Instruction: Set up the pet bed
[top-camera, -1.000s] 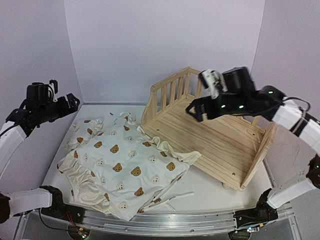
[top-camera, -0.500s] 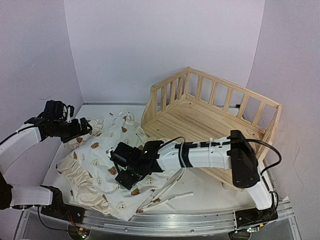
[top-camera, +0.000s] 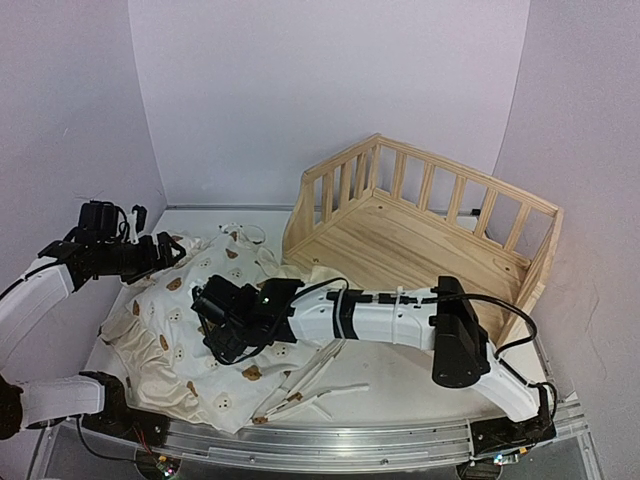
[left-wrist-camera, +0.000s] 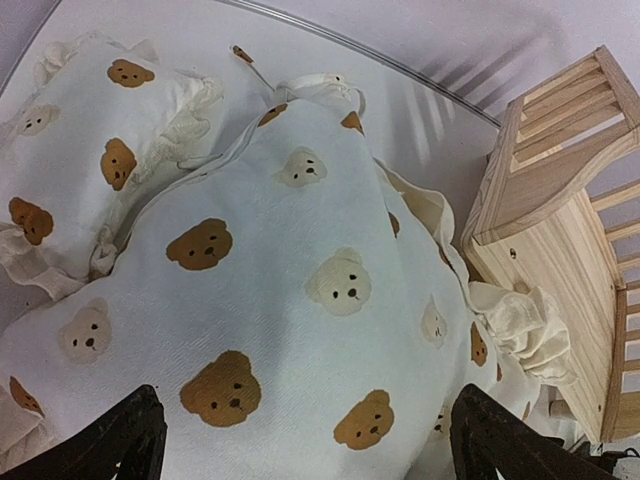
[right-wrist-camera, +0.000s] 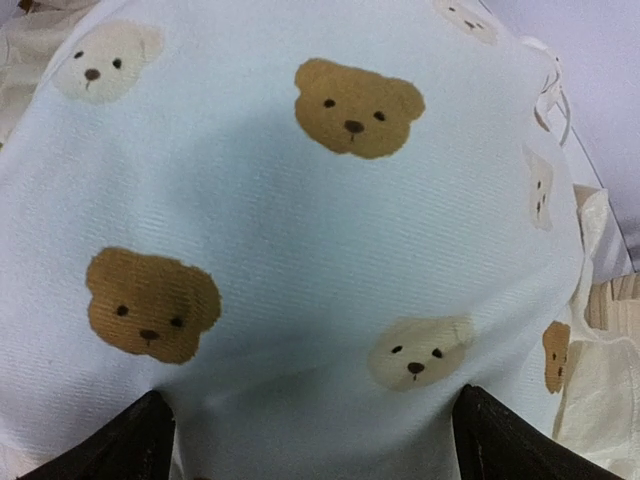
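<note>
Pine frame (top-camera: 430, 250): to the right of both grippers, apart from them. Bear-print cushion (left-wrist-camera: 300, 290): spread directly under the left gripper (left-wrist-camera: 300, 450) and the right gripper (right-wrist-camera: 310, 445), its ruffled edge touching the frame. Small pillow (left-wrist-camera: 100, 150): ahead-left of the left gripper in the wrist view. Both grippers: jaws spread wide, holding nothing.

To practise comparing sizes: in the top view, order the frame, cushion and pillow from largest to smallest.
1. Frame, largest.
2. Cushion, somewhat smaller as seen, though it is bunched up and partly covered.
3. Pillow, clearly smallest, and only partly visible.
</note>
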